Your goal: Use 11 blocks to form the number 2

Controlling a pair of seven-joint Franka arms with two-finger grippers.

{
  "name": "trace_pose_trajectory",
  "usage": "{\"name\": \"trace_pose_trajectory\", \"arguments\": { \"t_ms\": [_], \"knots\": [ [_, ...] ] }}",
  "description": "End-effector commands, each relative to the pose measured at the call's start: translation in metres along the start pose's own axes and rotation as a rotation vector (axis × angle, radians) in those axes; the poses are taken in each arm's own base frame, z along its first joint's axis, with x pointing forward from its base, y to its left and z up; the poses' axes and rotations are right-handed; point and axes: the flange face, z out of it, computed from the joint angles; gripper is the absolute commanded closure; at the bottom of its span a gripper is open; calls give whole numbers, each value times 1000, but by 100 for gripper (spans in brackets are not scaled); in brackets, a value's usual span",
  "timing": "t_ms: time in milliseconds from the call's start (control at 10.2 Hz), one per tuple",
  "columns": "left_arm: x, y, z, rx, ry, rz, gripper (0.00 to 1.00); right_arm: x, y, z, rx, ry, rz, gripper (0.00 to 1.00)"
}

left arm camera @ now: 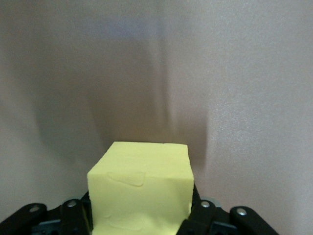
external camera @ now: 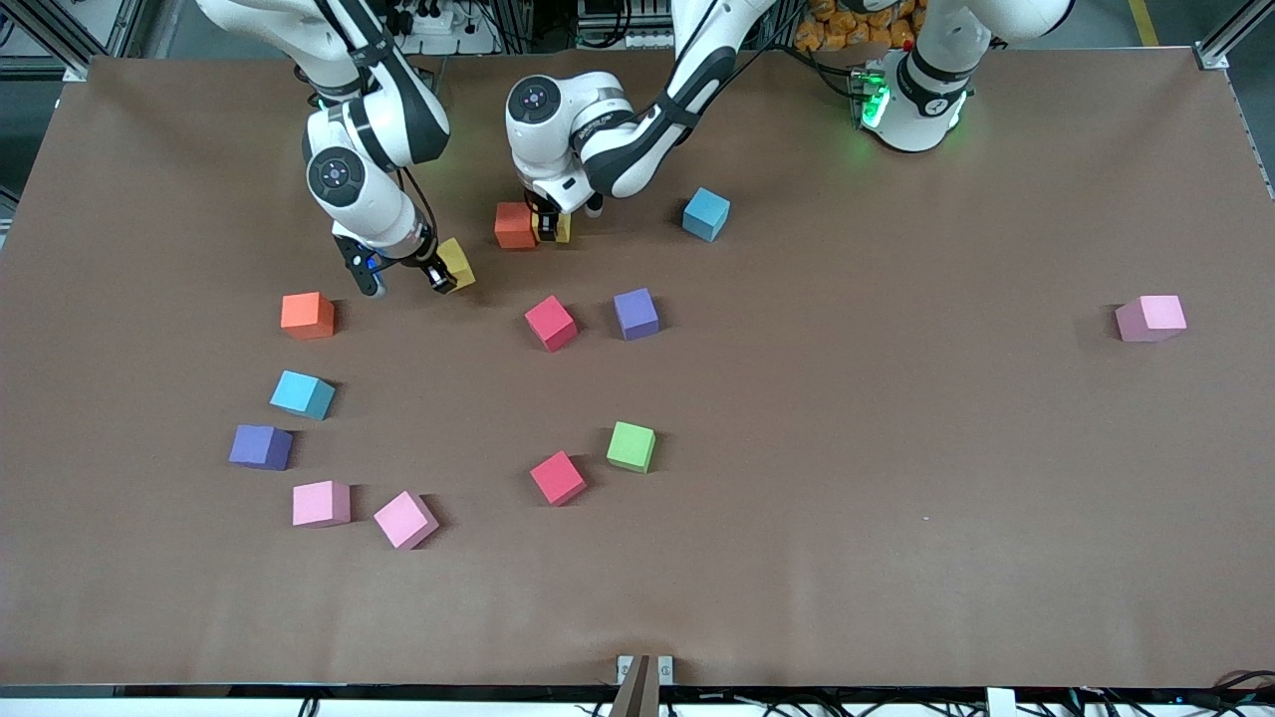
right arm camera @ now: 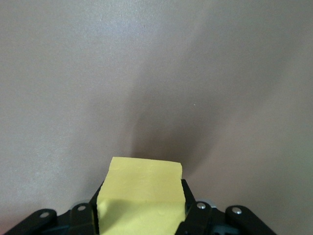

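My left claw point(left arm camera: 142, 215) was down at the worktop point(external camera: 896, 498), near the middle of the edge where my bases stand. It was closed on a yellow block point(left arm camera: 142, 186), a finger point(left arm camera: 198, 215) against each side. That block sat touching an orange block point(external camera: 515, 225): two blocks side by side were all there was of the number 2.

My right claw point(right arm camera: 142, 210) gripped the other yellow block point(external camera: 456, 263), which hung tilted over the worktop toward the right arm's end.

A light blue block point(external camera: 706, 213) lay beside the pair, toward the left arm's end. Nearer the front edge were a red block point(external camera: 551, 323) and a purple block point(external camera: 636, 313), then a green block point(external camera: 632, 445) and a second red block point(external camera: 558, 477).

Toward the right arm's end lay another orange block point(external camera: 307, 315), another light blue block point(external camera: 302, 394), another purple block point(external camera: 261, 446) and two pink blocks point(external camera: 321, 503) point(external camera: 405, 519). A third pink block point(external camera: 1150, 318) lay alone near the left arm's end.
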Motion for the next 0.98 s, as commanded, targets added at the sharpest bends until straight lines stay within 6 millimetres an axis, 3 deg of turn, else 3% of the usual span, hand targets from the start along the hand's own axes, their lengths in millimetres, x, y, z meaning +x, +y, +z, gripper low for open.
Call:
{"name": "trace_pose_trajectory", "arguments": {
  "t_ms": [0,880],
  "knots": [
    [-3,-2,7,0,2,-78,0,-2,-1,1,2,9,-12,100],
    [-5,1,-3,-12,-9,-62,0,-9,-2,3,-1,11,-26,100]
  ]
}}
